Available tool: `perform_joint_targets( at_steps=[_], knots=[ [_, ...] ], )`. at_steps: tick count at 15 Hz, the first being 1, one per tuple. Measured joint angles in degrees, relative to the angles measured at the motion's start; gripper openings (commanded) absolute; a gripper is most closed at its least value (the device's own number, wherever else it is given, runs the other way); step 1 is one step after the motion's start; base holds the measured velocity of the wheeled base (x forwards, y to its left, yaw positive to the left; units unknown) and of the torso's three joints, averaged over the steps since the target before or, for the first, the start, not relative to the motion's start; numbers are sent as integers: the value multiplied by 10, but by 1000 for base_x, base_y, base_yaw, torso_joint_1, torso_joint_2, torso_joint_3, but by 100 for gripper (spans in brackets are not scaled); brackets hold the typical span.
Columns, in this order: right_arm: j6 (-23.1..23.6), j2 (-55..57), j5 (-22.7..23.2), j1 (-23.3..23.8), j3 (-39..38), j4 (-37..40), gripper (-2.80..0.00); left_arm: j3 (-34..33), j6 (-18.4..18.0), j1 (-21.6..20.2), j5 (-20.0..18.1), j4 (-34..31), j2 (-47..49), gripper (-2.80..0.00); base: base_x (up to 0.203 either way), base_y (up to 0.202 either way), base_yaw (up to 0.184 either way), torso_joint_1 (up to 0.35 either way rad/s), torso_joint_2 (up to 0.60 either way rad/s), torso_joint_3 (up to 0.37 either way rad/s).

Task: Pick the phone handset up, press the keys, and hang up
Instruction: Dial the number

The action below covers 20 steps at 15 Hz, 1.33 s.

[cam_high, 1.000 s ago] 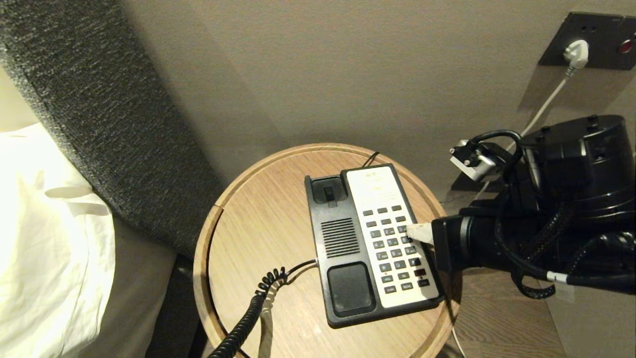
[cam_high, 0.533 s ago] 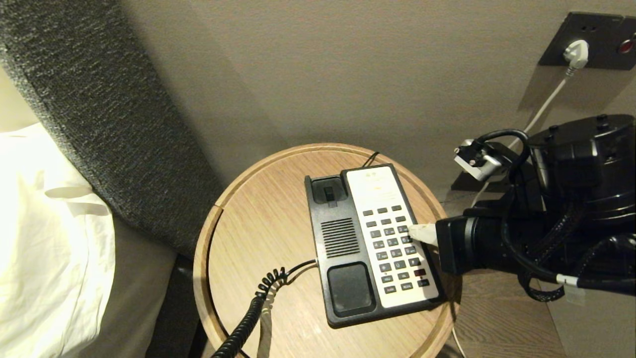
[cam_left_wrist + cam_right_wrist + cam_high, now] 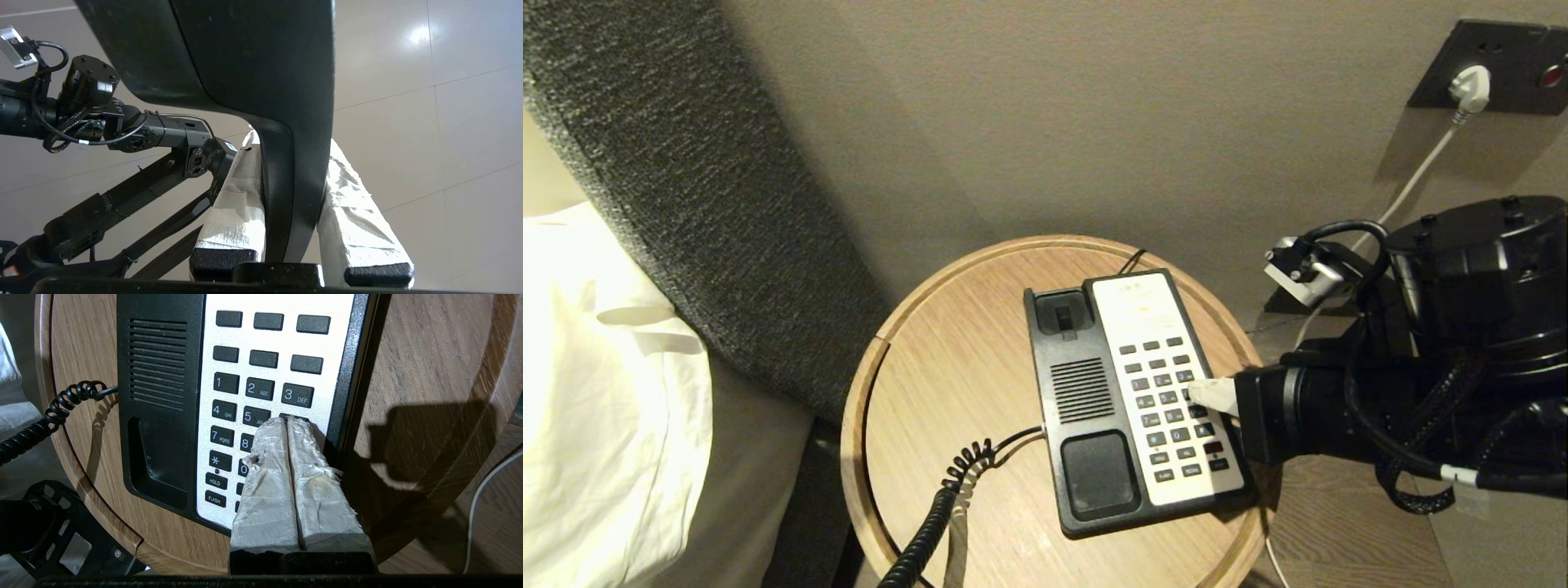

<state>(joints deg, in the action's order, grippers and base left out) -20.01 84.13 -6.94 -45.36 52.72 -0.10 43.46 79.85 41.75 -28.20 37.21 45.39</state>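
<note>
Pressing keys is the step in hand. The right end effector [image 3: 287,421] has its two taped fingers [image 3: 269,465] pressed flat together, which makes one narrow tip fit for a single button. That tip sits on the keys [image 3: 253,388], on the one just past the 5 and directly below the 3; whether the key is pushed down cannot be told. The arm comes in from the side of the phone base [image 3: 1094,408] nearest its own shoulder, so the rest of the keypad stays uncovered ahead of the tip.

The left end effector [image 3: 288,143] is out of the head view. Its fingers pinch the handset [image 3: 261,61] on both sides of the narrow part, the wider body rising beyond them, well away from the worktop [image 3: 947,384]. That leaves the cradle bare and the cord [image 3: 947,490] trailing off the worktop edge toward it. Hanging up is not yet done.
</note>
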Motion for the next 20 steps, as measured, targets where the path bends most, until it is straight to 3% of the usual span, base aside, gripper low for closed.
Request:
perform_joint_targets(
  at_steps=[20],
  knots=[
    [1, 5, -6, 2, -20, -9, -280, 0, -1, 0, 0, 1, -3, -280, 0, 0, 0, 0, 0, 0]
  ],
)
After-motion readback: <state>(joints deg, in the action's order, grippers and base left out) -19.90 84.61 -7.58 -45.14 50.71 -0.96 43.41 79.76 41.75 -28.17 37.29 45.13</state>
